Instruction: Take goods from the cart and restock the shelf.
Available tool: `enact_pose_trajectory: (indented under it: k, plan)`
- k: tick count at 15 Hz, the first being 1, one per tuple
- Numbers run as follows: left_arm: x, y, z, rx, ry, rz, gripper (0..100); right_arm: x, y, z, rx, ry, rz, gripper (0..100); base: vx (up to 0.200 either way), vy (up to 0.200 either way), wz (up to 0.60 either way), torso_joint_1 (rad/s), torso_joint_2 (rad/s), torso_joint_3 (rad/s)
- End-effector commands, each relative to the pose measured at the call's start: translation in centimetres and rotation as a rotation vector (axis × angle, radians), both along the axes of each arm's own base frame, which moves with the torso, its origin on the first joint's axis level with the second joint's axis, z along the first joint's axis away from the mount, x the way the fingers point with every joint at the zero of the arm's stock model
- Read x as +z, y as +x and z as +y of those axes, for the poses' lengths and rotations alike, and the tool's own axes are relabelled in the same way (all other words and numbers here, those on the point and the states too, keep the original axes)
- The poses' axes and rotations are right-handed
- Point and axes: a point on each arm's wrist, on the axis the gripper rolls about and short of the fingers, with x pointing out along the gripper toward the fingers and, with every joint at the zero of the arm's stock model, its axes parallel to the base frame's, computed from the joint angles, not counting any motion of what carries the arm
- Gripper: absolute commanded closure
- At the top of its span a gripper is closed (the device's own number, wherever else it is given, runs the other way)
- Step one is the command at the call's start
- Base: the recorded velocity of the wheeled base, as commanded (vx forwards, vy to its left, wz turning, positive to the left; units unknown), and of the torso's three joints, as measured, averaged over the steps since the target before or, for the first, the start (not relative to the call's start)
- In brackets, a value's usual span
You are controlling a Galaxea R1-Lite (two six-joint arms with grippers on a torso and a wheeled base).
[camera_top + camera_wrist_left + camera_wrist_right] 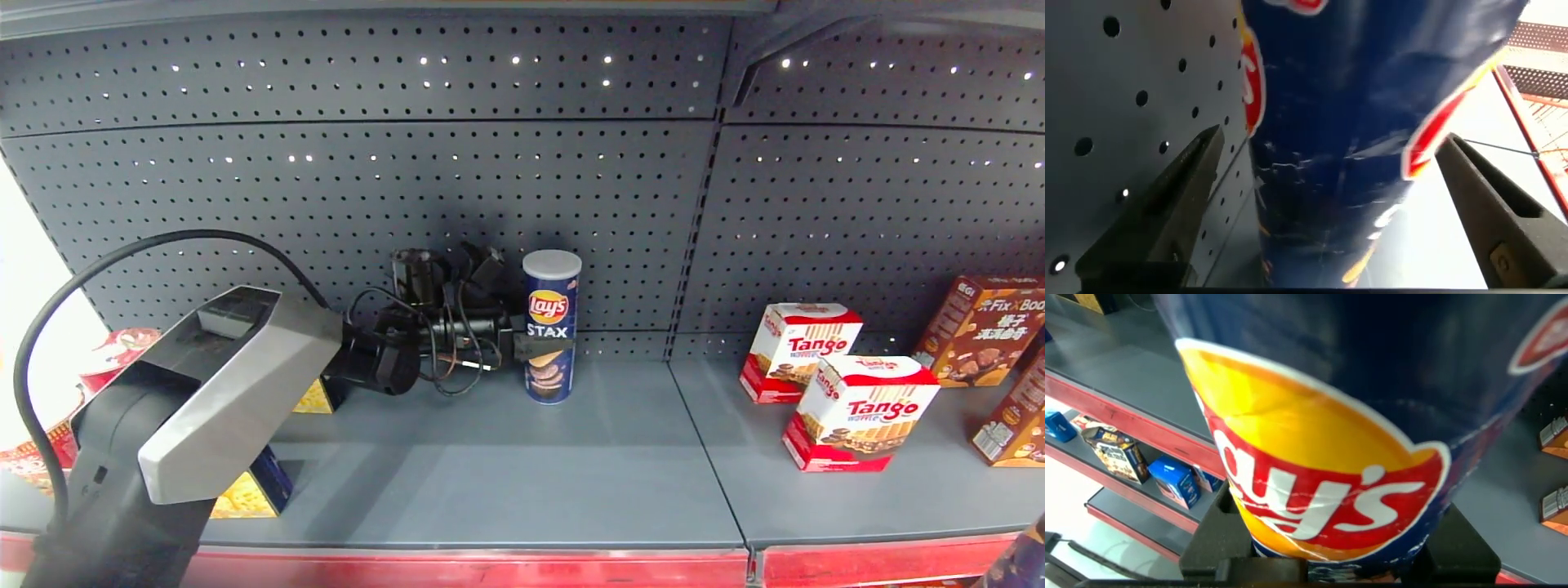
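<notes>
A blue chips can with a grey lid stands upright on the grey shelf, close to the pegboard back wall. My left gripper reaches in from the left and is open, with one finger on each side of the can's lower half. In the left wrist view the two fingers flank the can with a small gap on each side. My right gripper is shut on a second chips can, blue and yellow. That can's edge shows at the bottom right corner of the head view.
Two red-and-white wafer boxes and brown snack boxes occupy the right bay. Yellow-and-blue boxes and red cups sit at the left. A bare stretch of shelf lies in front of the standing can. Lower shelves hold small blue boxes.
</notes>
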Motion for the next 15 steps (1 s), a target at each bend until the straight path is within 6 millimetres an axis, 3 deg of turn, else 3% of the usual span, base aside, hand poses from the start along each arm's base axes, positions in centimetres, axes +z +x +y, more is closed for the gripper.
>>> enact_pose_trajectory:
  k: [1,9,10,15]
  plan:
    - [-0.8,0.2,-0.3,-0.005,0.003,0.01,0,0.0,0.0,0.0,0.001,0.0,-0.001,100,0.0,0.0,0.0,0.0,0.0,0.0]
    - [-1.2,1.0,-1.7,-0.022,0.007,0.025,0,-0.4,0.0,0.0,0.001,-0.005,0.013,100,0.0,0.0,0.0,0.0,0.0,0.0]
    - [-1.3,1.1,-1.8,-0.023,0.007,0.023,100,-0.5,0.0,0.0,0.0,-0.005,0.017,100,0.0,0.0,0.0,0.0,0.0,0.0]
    - [-1.1,0.7,-2.4,-0.036,0.007,0.018,100,-0.8,0.0,0.0,-0.001,-0.007,0.022,100,0.0,0.0,0.0,0.0,0.0,0.0]
